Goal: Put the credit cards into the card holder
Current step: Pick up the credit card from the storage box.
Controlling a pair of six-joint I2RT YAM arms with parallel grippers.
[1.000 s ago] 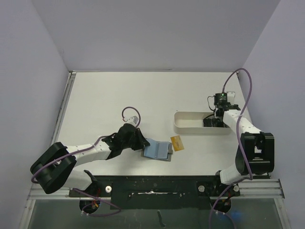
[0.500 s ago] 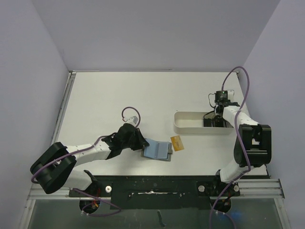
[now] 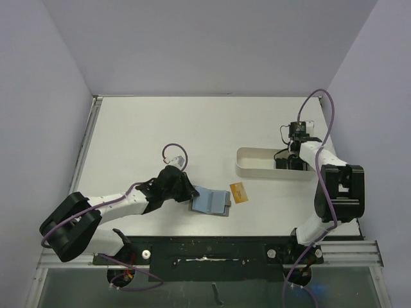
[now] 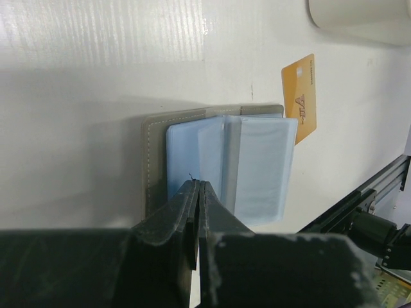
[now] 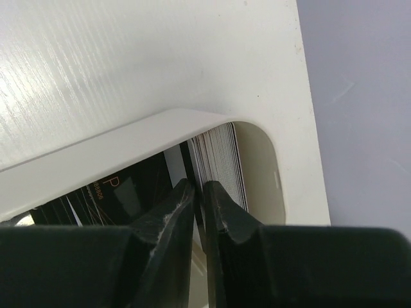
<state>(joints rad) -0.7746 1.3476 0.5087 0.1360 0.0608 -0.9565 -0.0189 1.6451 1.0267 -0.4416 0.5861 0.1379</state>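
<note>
The card holder [image 3: 215,203] lies open on the table, grey-olive outside with light blue pockets [image 4: 257,160]. My left gripper [image 3: 191,196] is shut, its tips [image 4: 198,184] resting on the left blue page. Dark credit cards [image 3: 286,164] stand on edge in the right end of a white tray [image 3: 257,168]. In the right wrist view they show as a packed stack [image 5: 218,154]. My right gripper [image 3: 292,162] reaches into that end of the tray. Its jaws [image 5: 199,186] are closed on the thin edge of one dark card.
A gold card [image 3: 239,192] lies flat on the table just right of the card holder, between it and the tray; it also shows in the left wrist view [image 4: 299,96]. The tray's corner [image 4: 359,16] shows there too. The table's front rail [image 4: 366,212] is close in front of the holder.
The right arm's elbow has swung inward and its forearm stands more upright, while its gripper stays in the tray's right end. The left arm and card holder have moved slightly left.
</note>
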